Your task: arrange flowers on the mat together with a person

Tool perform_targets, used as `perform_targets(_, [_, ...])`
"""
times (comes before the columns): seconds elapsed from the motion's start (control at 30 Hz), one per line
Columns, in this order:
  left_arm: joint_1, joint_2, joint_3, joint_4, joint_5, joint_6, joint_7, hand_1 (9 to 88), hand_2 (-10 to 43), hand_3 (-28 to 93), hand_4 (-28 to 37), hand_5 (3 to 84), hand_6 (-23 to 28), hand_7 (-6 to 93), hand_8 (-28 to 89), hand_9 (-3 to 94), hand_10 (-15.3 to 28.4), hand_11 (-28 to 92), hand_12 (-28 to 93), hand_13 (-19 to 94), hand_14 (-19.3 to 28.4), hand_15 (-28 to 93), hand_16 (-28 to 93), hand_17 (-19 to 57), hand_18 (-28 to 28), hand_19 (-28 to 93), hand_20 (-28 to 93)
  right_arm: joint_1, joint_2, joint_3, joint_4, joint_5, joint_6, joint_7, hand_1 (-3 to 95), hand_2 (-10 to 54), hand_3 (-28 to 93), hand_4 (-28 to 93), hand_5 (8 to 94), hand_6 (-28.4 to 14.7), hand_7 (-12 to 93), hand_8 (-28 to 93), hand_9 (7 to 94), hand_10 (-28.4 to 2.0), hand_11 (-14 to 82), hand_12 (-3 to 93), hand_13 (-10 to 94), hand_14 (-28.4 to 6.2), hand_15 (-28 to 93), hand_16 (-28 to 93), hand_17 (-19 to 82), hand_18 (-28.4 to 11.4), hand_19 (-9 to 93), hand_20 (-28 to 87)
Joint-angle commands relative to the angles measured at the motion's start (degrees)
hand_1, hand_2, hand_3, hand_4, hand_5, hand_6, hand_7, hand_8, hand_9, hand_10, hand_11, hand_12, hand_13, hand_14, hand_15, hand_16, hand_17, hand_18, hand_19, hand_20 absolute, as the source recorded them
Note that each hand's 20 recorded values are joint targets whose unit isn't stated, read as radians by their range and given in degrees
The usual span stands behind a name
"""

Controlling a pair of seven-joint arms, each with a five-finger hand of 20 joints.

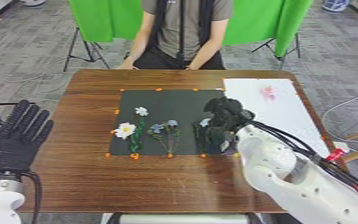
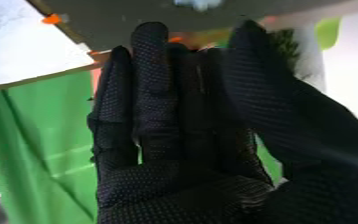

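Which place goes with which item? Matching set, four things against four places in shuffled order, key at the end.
Things:
1. Left hand
2. Blue flowers
3. White sheet
4. Right hand

Places:
A. On the dark mat, between the white flowers and the right hand
B. Over the right part of the mat
C. Beside the table's left edge, fingers spread
D. On the table, right of the mat

Pairs: 1-C, 2-A, 3-D, 4-B
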Motion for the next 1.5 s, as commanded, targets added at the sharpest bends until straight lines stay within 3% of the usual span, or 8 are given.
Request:
perform_targets(0.03, [0.5, -0.02, 0.62, 0.22, 0.6, -0.83, 0.43, 24.8, 11.6, 70, -28.3, 42.3, 7.8, 11.7, -9, 35.1, 13.3, 15, 8, 24, 13.5, 23, -5, -5.3, 11.2, 27, 10, -13.0, -0.3, 21.6, -5.8, 27.1, 0.0, -7.6, 46.2, 4.1, 77, -28, 48.5, -1.9, 20, -13, 51.9, -13.7, 13.6, 17.6, 48, -10.5, 40, 19, 24, -16.1, 63, 25])
perform_targets(0.2, [1.1, -0.31, 0.02, 0.06, 1.42, -1.17, 0.68, 24.9, 11.7, 70, -28.3, 42.1, 7.5, 11.3, -9, 35.1, 13.3, 15, 8, 24, 13.3, 23, -5, -5.3, 11.2, 27, 10, -21.5, -4.5, 35.9, -4.7, 55.5, -4.2, -15.5, 44.7, 7.8, 77, -28, 44.2, -2.1, 20, -13, 45.2, -13.6, 10.4, 16.2, 41, -11.7, 31, 17, 20, -14.8, 52, 17])
perform_targets(0.23, [1.0, -0.4, 0.0, 0.34, 1.07, -1.65, 0.72, 24.5, 11.9, 70, -28.3, 42.0, 7.5, 11.3, -9, 35.1, 13.2, 15, 8, 24, 13.3, 23, -5, -5.3, 11.2, 27, 10, -22.9, -5.1, 37.9, -4.0, 60.8, -4.9, -17.7, 43.9, 7.3, 76, -28, 43.5, -2.0, 20, -13, 44.3, -13.4, 10.0, 16.0, 40, -11.9, 29, 16, 20, -14.7, 51, 16])
perform_targets(0.3, [1.1, -0.48, 0.06, 0.25, 0.93, -1.12, 0.87, 23.8, 12.6, 69, -28.3, 42.0, 7.5, 11.1, -9, 35.1, 13.2, 15, 8, 24, 13.1, 22, -5, -5.2, 11.2, 27, 10, -25.2, -6.4, 40.5, -3.2, 68.5, -4.6, -20.4, 42.9, 5.9, 75, -28, 42.7, -1.8, 20, -13, 43.3, -13.0, 9.3, 15.9, 38, -11.9, 27, 16, 18, -14.7, 49, 15])
perform_targets(0.47, [1.1, -0.75, 0.3, 0.32, 1.06, -1.66, 0.84, 23.3, 12.8, 69, -28.3, 41.9, 7.4, 10.9, -9, 35.1, 13.1, 14, 8, 24, 12.9, 22, -5, -5.1, 11.1, 27, 10, -30.4, -8.5, 45.4, -3.0, 76.5, -4.9, -25.1, 39.8, 1.1, 75, -28, 42.2, -1.5, 19, -13, 41.9, -12.1, 7.7, 15.8, 36, -12.4, 24, 17, 16, -14.7, 45, 13])
perform_targets(0.6, [1.3, -0.5, 0.19, 0.18, 1.03, -1.86, 1.17, 23.2, 12.8, 69, -28.3, 41.9, 7.5, 10.8, -9, 35.1, 13.1, 14, 8, 24, 12.9, 22, -5, -5.0, 11.1, 26, 10, -34.4, -8.8, 48.3, -3.8, 84.1, -5.2, -28.0, 32.4, 2.0, 74, -25, 41.6, -2.0, 15, -11, 40.9, -12.8, 5.3, 16.1, 34, -13.3, 20, 20, 15, -15.1, 41, 13])
perform_targets(0.77, [1.5, -0.63, -0.07, 0.15, 1.19, -1.91, 0.89, 23.0, 12.7, 69, -28.3, 41.8, 7.3, 10.9, -9, 35.1, 13.1, 14, 8, 24, 12.9, 22, -5, -5.0, 11.1, 26, 10, -37.3, -9.8, 50.4, -4.9, 83.4, -5.0, -28.4, 27.8, 4.7, 72, -23, 41.1, -2.5, 12, -9, 39.3, -13.4, 4.2, 16.2, 33, -14.0, 17, 22, 14, -15.7, 39, 14])
perform_targets(1.5, [1.2, -0.53, -0.23, 0.14, 1.25, -1.56, 0.43, 23.9, 11.8, 70, -28.3, 41.8, 7.4, 11.0, -9, 35.1, 13.0, 14, 8, 24, 12.7, 22, -5, -4.9, 11.1, 26, 10, -39.0, -11.0, 52.2, -5.9, 83.7, -6.9, -28.4, 28.6, 3.6, 72, -23, 41.0, -2.6, 12, -9, 38.8, -13.2, 4.1, 16.0, 33, -14.1, 15, 24, 13, -15.7, 38, 16])
